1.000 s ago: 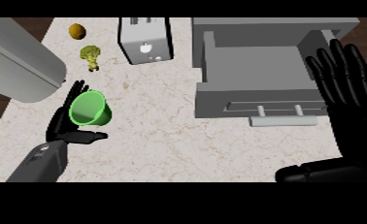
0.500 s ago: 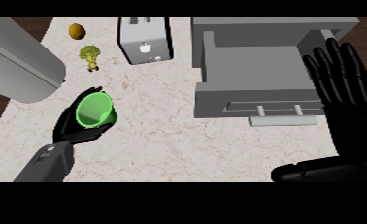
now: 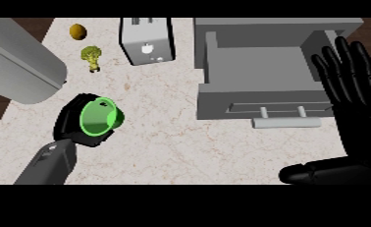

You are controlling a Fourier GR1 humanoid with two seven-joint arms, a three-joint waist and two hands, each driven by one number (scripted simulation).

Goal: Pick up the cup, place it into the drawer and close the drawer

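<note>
While clasping the green cup (image 3: 98, 118) in the left hand (image 3: 69, 127), holds it tilted, with the open mouth turned up toward the view. Curls black fingers round the cup's left and lower sides, hiding much of its wall. Cannot tell whether the cup's base touches the tabletop (image 3: 181, 145) or hangs above it. Enters on a grey forearm (image 3: 51, 164) from just below that hand.

Has the cup well apart from the drawer (image 3: 246, 98), pulled out and open, off to the right of the left hand across a stretch of tabletop. Shows 1 pale bar handle (image 3: 286, 123) on the drawer's front, much nearer the right hand than the left.

Holds the right hand (image 3: 355, 108) released, fingers straight and spread, pointing away, over the drawer's right edge. Grasps nothing there.

Beyond the left hand and about in line with it: 1 broccoli floret (image 3: 91, 58) on the tabletop. Further beyond, near the tabletop's far edge: 1 small brown-yellow round fruit (image 3: 78, 31). Beyond and to the right of the left hand, just beside the drawer's grey cabinet: 1 grey toaster (image 3: 147, 42). Left of and beyond the left hand: 1 large grey rounded body (image 3: 25, 69), cut off by the view's left edge.
</note>
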